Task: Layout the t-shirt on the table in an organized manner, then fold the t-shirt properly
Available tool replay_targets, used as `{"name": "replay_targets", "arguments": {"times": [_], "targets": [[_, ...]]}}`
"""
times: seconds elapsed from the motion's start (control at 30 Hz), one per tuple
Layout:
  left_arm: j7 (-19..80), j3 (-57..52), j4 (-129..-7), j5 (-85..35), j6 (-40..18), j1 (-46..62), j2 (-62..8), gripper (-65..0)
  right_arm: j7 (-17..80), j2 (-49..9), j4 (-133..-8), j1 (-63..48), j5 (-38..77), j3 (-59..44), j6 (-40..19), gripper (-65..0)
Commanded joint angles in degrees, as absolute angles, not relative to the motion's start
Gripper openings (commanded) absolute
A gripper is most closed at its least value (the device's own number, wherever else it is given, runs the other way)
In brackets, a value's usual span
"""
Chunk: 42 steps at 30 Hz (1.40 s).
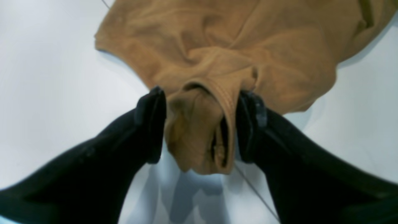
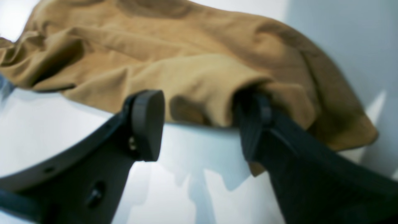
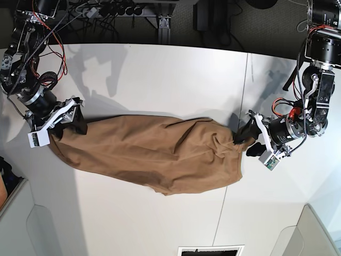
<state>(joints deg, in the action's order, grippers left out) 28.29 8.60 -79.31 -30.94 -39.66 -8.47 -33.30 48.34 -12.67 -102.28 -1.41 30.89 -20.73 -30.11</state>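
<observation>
A tan t-shirt (image 3: 154, 154) lies stretched in a long, rumpled band across the middle of the white tabletop (image 3: 160, 69), one end near the left edge and the other past the dark seam toward the right edge. The left tool (image 1: 199, 124) stands with its jaws apart, a bunched hem fold sitting loose between them; in the base view that tool (image 3: 250, 140) is at the shirt's right-hand end. The right tool (image 2: 199, 124) is likewise spread wide, one finger tucked under a fold of cloth, the other clear of it; from above it (image 3: 66, 120) sits at the opposite end.

The cloth looks light, soft and limp, likely to sag, crease and slide easily on the smooth surface, so it should be taken at hems, shoulder seams or corners, where the doubled fabric gives a firmer bite.

Sleeves and neckline cannot be made out in the crumpled mass, and which end is collar or hem is hard to tell. Both wrist views are blurred and crop the shirt; the tools hide the cloth beneath them
</observation>
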Motion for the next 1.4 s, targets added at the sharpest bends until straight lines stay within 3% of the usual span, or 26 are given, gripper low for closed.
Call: {"name": "replay_targets", "arguments": {"times": [0.0,0.23,0.47,0.67,1.33,1.37], "targets": [[29.1,7.7,-80.3,-32.4,-39.9,-10.3,-34.3,-27.6,47.2,-13.3,-103.9,-0.7,32.7,-20.9,-30.2,-27.9],[37.6,-0.4,-81.1,-49.2,-40.0,-11.7,-35.1,-27.6,51.1,-11.7,-105.6,-3.1,37.9,-20.9,-32.0,-27.9],[37.5,-2.5,-81.0,-49.5,-40.0,-11.4,-34.9,-27.6,50.1,-6.0,-105.6,-10.4,37.6,-20.9,-33.3,-27.9],[38.5,-2.5,-81.0,-49.6,-40.0,-10.5,-34.9,-27.6,43.4,-5.4,-105.2,-11.5,28.7,-20.9,-31.7,-27.9],[39.6,-2.5,-81.0,-51.7,-40.0,-4.6,-34.9,-27.6,38.3,-5.4,-86.1,1.9,22.9,-20.9,-31.3,-28.2],[39.6,-2.5,-81.0,-51.7,-40.0,-4.6,-34.9,-27.6,38.2,-5.4,-85.5,2.4,22.9,-20.9,-31.6,-31.2]]}}
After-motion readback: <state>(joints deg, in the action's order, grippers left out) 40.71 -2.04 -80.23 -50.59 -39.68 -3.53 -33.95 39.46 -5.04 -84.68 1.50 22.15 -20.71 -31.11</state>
